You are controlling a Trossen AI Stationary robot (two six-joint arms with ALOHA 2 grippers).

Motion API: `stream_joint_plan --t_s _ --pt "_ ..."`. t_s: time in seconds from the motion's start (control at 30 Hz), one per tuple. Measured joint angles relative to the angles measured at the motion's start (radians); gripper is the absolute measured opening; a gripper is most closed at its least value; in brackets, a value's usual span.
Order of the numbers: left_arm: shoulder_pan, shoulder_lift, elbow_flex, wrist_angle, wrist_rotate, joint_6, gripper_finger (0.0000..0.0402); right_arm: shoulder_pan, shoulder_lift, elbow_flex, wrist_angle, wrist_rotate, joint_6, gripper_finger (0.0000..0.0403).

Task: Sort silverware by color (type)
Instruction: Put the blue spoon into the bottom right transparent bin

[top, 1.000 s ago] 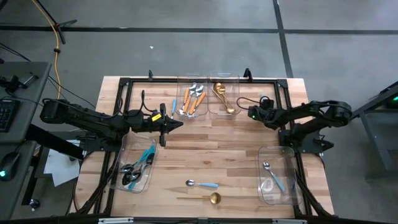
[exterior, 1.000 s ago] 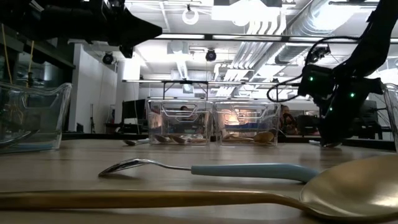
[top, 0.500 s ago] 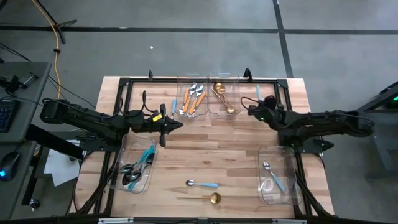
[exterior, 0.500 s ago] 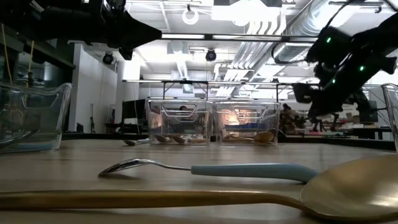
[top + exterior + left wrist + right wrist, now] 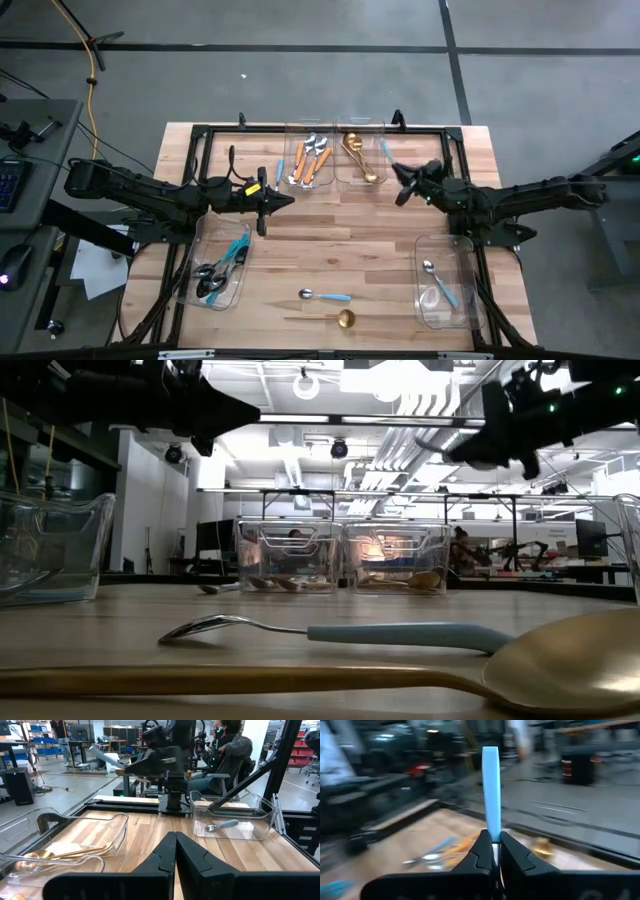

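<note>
Right gripper (image 5: 400, 183) jaws clamped on light-blue-handled utensil (image 5: 491, 790) near gold-spoon bin (image 5: 360, 128); left gripper (image 5: 285, 199) jaws clenched, empty.

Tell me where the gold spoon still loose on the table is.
In the high view the gold spoon lies on the table's near edge, about midway between the arms, just below the blue-handled spoon and between the two side bins.

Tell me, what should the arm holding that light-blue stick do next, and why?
Probably carry it over to the clear plastic bin beside the right arm and let go there. The right gripper is shut on a light-blue-handled utensil, held above the table, and that bin already holds a silver spoon with a matching light-blue handle.
</note>
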Motion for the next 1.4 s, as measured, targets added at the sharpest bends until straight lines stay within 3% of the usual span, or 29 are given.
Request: stream_joint_plan --t_s 0.17,0.33,0.5,0.7,0.93,1.4 --pt "0.0 0.0 0.0 0.03 0.003 0.0 0.0 0.075 0.109 0.0 0.198 -0.089 -0.08 0.0001" --pt "-0.001 0.023 0.0 0.076 0.006 0.016 0.0 0.115 0.287 0.0 0.523 -0.184 -0.187 0.0001" --pt "-0.001 0.126 0.0 0.249 0.07 0.018 0.0 0.117 0.497 0.0 0.864 -0.345 -0.238 0.0001" --pt "0.008 0.252 0.0 0.427 0.036 0.017 0.0 0.114 0.725 0.041 1.19 -0.476 -0.279 0.0001" --pt "0.014 0.281 0.0 0.5 0.034 0.009 0.0 0.114 0.832 0.146 1.176 -0.557 -0.301 0.0001" --pt "0.014 0.281 0.0 0.501 0.056 -0.001 0.0 0.114 0.83 0.154 1.162 -0.563 -0.301 0.0003"
